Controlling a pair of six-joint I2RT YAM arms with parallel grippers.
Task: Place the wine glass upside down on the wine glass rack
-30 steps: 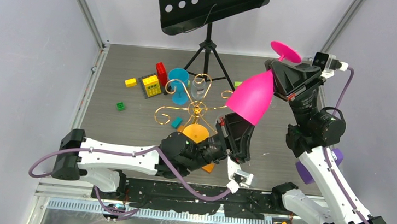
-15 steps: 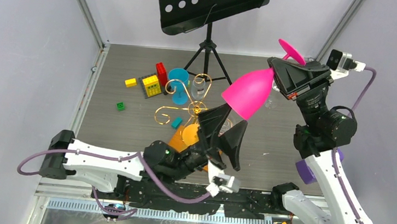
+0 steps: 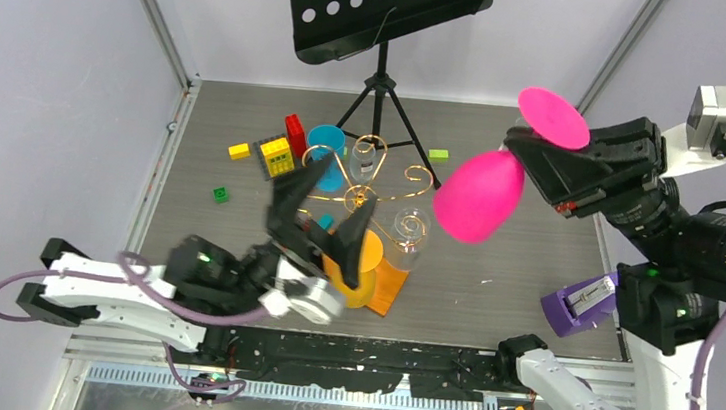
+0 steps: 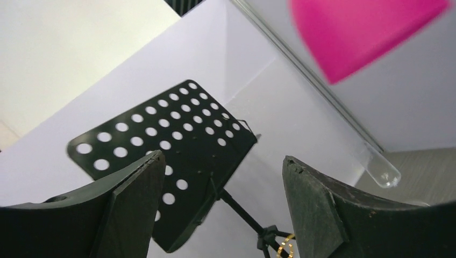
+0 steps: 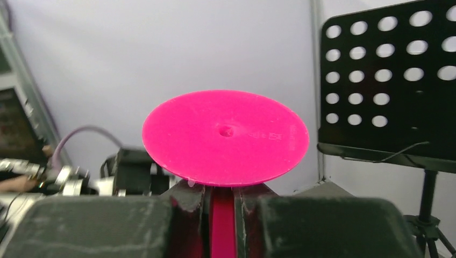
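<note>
The pink wine glass (image 3: 478,196) hangs in the air right of centre, tilted with its bowl low and its round foot (image 3: 553,118) high. My right gripper (image 3: 536,159) is shut on its stem. In the right wrist view the foot (image 5: 226,137) sits just above the fingers and the stem (image 5: 221,226) runs between them. The gold wire wine glass rack (image 3: 365,197) stands on its orange base (image 3: 389,290), left of and below the glass. My left gripper (image 3: 323,216) is open and empty over the rack's near left side. Its wrist view shows the pink bowl (image 4: 360,32) overhead.
The black perforated music stand (image 3: 383,6) rises at the back on a tripod. A blue cup (image 3: 327,149), red and yellow blocks (image 3: 278,154) and small green blocks (image 3: 221,193) lie back left. A clear glass (image 3: 407,231) hangs at the rack. A purple object (image 3: 581,301) sits right.
My left gripper opened, came off the pink bowl and drew back to the left over the rack. My right arm carried the glass right and tipped its foot upward.
</note>
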